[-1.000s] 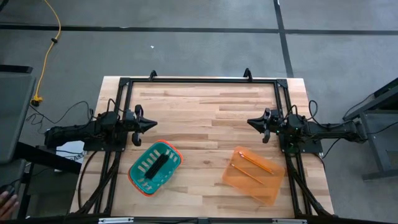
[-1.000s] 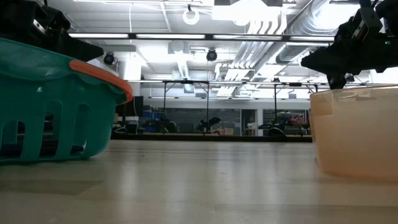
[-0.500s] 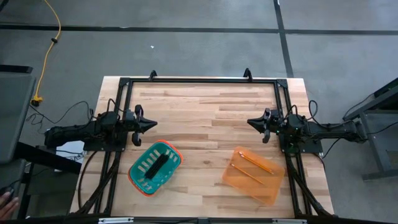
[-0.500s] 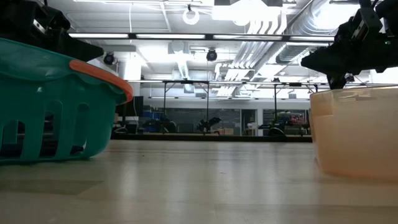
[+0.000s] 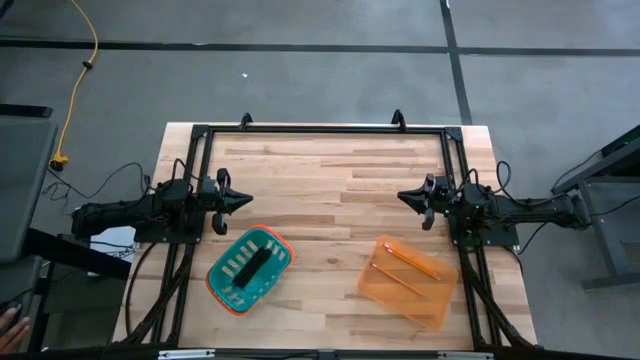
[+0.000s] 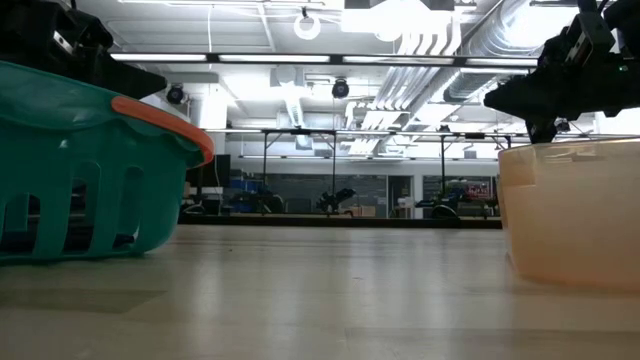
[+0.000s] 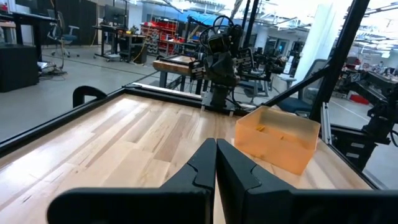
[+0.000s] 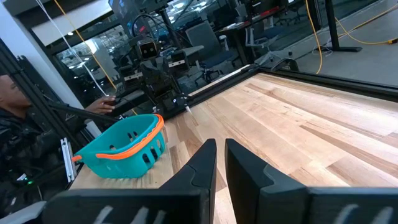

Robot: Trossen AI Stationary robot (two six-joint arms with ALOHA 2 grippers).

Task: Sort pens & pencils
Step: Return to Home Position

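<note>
In the high view, the dark pens (image 5: 250, 265) lie together on the floor of a teal basket (image 5: 222, 285) near the table's near-left part. The orange pencils (image 5: 410, 262) lie on the floor of a clear orange bin (image 5: 430, 300) at the near right. My left gripper (image 5: 247, 200) hovers shut over the table's left side, beyond the basket. My right gripper (image 5: 401, 196) hovers shut over the right side, beyond the bin. The two point at each other across the bare middle. In the left wrist view the fingers (image 7: 205, 163) meet; the bin (image 7: 277, 137) stands ahead.
A black metal frame (image 5: 320, 129) runs along the table's far edge and both sides. Bare wood (image 5: 325, 190) lies between the grippers. The right wrist view shows the basket (image 8: 124, 148) and a person (image 8: 15, 134) beyond the table's left side. A hand (image 5: 8, 325) shows off the table.
</note>
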